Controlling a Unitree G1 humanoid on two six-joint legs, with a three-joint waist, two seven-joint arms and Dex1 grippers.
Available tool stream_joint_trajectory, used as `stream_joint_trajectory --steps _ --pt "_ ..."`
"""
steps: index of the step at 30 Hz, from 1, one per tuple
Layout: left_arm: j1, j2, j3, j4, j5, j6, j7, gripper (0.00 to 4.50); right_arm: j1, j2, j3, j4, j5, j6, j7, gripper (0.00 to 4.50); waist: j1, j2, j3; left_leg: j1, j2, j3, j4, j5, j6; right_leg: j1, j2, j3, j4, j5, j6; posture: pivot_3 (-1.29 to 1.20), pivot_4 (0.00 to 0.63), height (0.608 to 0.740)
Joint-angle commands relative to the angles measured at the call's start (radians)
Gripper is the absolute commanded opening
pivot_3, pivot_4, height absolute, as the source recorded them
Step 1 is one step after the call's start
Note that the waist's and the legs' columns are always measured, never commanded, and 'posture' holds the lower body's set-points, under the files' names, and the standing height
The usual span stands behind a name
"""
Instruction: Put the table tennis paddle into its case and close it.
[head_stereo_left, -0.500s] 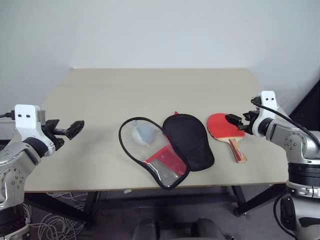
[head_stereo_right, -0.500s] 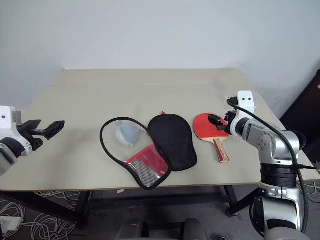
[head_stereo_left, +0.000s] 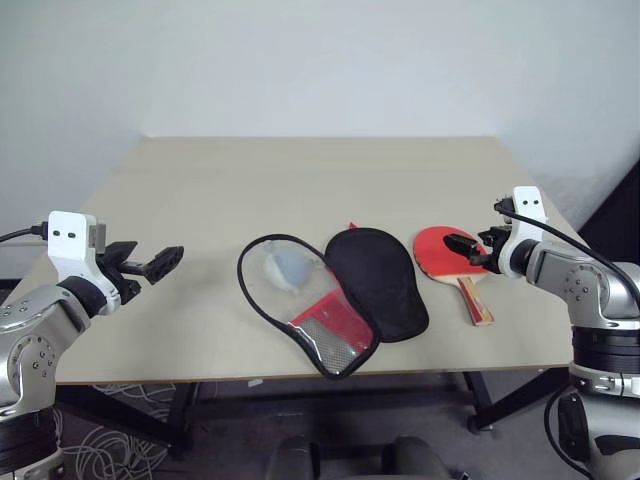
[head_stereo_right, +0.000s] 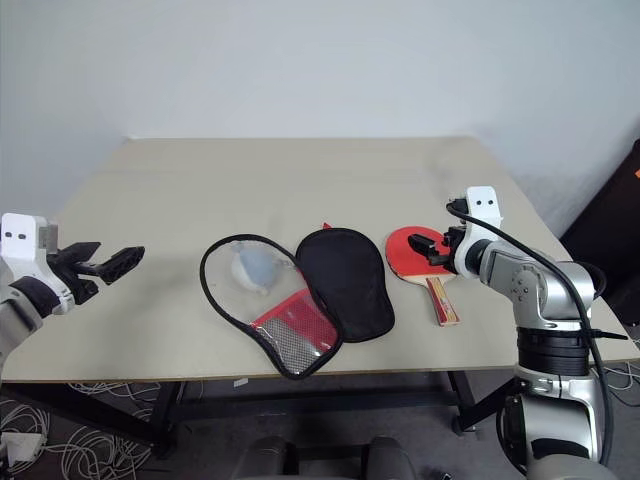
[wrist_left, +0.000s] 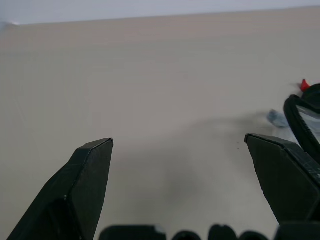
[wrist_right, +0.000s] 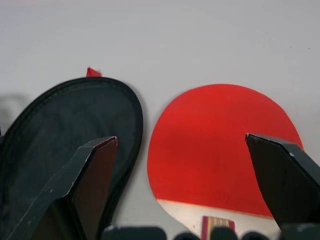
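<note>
1. Right tool (head_stereo_left: 467, 247): fingers (wrist_right: 87, 185) spread wide, nothing between them; it hangs just above the near right part of the table (head_stereo_left: 300, 180), pointing forward and slightly down
2. Directly under and ahead of the right tool lies the table tennis paddle (head_stereo_left: 440, 250), red face up, flat on the table; its striped wooden handle (head_stereo_left: 475, 300) points back toward the table's near edge, below the tool's wrist
3. In the right wrist view the red blade (wrist_right: 220, 145) sits between the two spread fingers, with a gap to the left one only; whether the tool touches the blade cannot be told
4. Just beside the paddle, on the side away from the right tool, lies the case (head_stereo_left: 330, 300), opened flat: a black fabric half (head_stereo_left: 378, 280) nearest the paddle, close to the blade but not touching it, and a black-trimmed half (head_stereo_left: 295, 300) beyond it showing a red and mesh patch
5. A pale bluish-white wad (head_stereo_left: 285, 266) rests inside the trimmed half, at the end far from the table's near edge
6. Left tool (head_stereo_left: 152, 266): fingers (wrist_left: 82, 185) likewise spread wide and empty; it hovers over the table's left edge, well apart from the case, pointing toward it
7. In the left wrist view, bare tabletop lies between its fingers, and the case rim (wrist_left: 300, 120) shows beside one finger
</note>
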Motion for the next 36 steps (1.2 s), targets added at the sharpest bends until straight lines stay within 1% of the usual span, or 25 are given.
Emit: stream_joint_trajectory --steps 1,5,10,13,18,23,26,30,36 --pt "-0.018 0.022 -0.032 -0.02 0.002 -0.052 -0.082 4.5 -0.036 -0.046 0.009 -0.029 0.004 -0.011 0.043 4.46 -0.001 0.0 0.0 0.0 0.0 0.0 0.0 0.0 0.0 0.0 0.0 0.0 0.0 0.0 0.0 0.0 0.0 0.74" --pt "-0.054 0.044 -0.096 -0.016 0.005 -0.067 -0.165 4.5 -0.044 -0.099 0.045 -0.012 -0.001 -0.03 0.112 4.46 -0.002 0.0 0.0 0.0 0.0 0.0 0.0 0.0 0.0 0.0 0.0 0.0 0.0 0.0 0.0 0.0 0.0 0.74" --pt "-0.126 0.075 -0.183 0.058 0.049 -0.139 -0.276 4.5 -0.054 -0.136 0.121 -0.014 -0.001 -0.053 0.206 4.46 -0.002 0.0 0.0 0.0 0.0 0.0 0.0 0.0 0.0 0.0 0.0 0.0 0.0 0.0 0.0 0.0 0.0 0.74" --pt "-0.156 0.079 -0.207 0.083 0.05 -0.155 -0.326 4.5 -0.052 -0.164 0.154 -0.025 -0.011 -0.072 0.25 4.46 -0.002 0.0 0.0 0.0 0.0 0.0 0.0 0.0 0.0 0.0 0.0 0.0 0.0 0.0 0.0 0.0 0.0 0.74" --pt "-0.19 0.085 -0.231 0.123 0.074 -0.182 -0.367 4.5 -0.026 -0.205 0.175 -0.069 -0.005 -0.035 0.281 4.46 -0.001 0.0 0.0 0.0 0.0 0.0 0.0 0.0 0.0 0.0 0.0 0.0 0.0 0.0 0.0 0.0 0.0 0.74" --pt "-0.176 0.068 -0.213 0.069 0.055 -0.166 -0.376 4.5 0.015 -0.214 0.192 -0.066 -0.033 -0.037 0.265 4.46 0.0 -0.001 0.0 0.0 0.0 0.0 0.0 0.0 0.0 0.0 0.0 0.0 0.0 0.0 0.0 0.0 0.0 0.74" --pt "-0.169 0.06 -0.211 0.05 0.057 -0.162 -0.366 4.5 0.046 -0.194 0.203 -0.05 -0.058 -0.036 0.23 4.46 0.0 0.0 0.0 0.0 0.0 0.0 0.001 0.0 0.0 0.0 0.0 0.0 0.0 0.0 0.0 0.0 0.0 0.74" --pt "-0.155 0.057 -0.201 0.032 0.054 -0.155 -0.359 4.5 0.083 -0.145 0.19 -0.021 -0.093 -0.039 0.155 4.46 0.0 0.0 0.0 0.0 0.0 0.0 0.0 0.0 0.0 0.0 0.0 0.0 0.0 0.0 0.0 0.0 0.0 0.74" --pt "-0.151 0.052 -0.196 0.022 0.047 -0.149 -0.353 4.5 0.117 -0.033 0.165 -0.005 -0.126 -0.013 0.03 4.46 -0.001 0.0 0.0 0.0 0.0 0.0 0.0 0.0 0.0 0.0 0.001 0.0 0.0 0.0 0.0 0.0 0.0 0.74"
